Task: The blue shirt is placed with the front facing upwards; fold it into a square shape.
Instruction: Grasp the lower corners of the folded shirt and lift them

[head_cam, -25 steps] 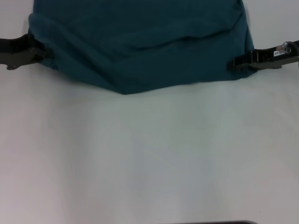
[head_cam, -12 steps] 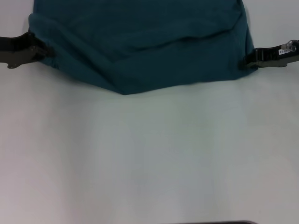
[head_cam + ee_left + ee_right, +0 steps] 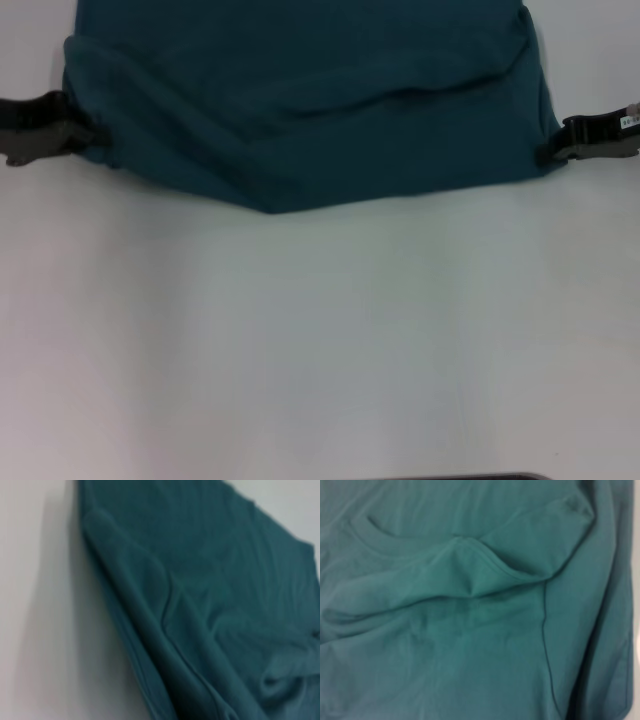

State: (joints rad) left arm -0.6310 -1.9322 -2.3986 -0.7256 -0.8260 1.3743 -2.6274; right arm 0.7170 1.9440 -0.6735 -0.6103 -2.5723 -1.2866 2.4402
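The blue shirt [image 3: 300,100] lies across the far part of the white table, doubled over so that its near edge sags to a low point in the middle. My left gripper [image 3: 92,136] is at the shirt's left edge, shut on the cloth there. My right gripper [image 3: 548,152] pinches the shirt's right edge. In the left wrist view, layered folds of the shirt [image 3: 200,605] lie beside bare table. The right wrist view is filled with rumpled shirt [image 3: 470,605], with a seam and a raised fold. No lettering or collar shows.
The bare white table [image 3: 320,340] stretches from the shirt's near edge toward me. A thin dark strip [image 3: 450,477] runs along the very front edge of the head view.
My right gripper has moved to the right and slightly nearer, drawing the shirt's right edge out with it. The left gripper and the shirt's near edge have shifted slightly nearer.
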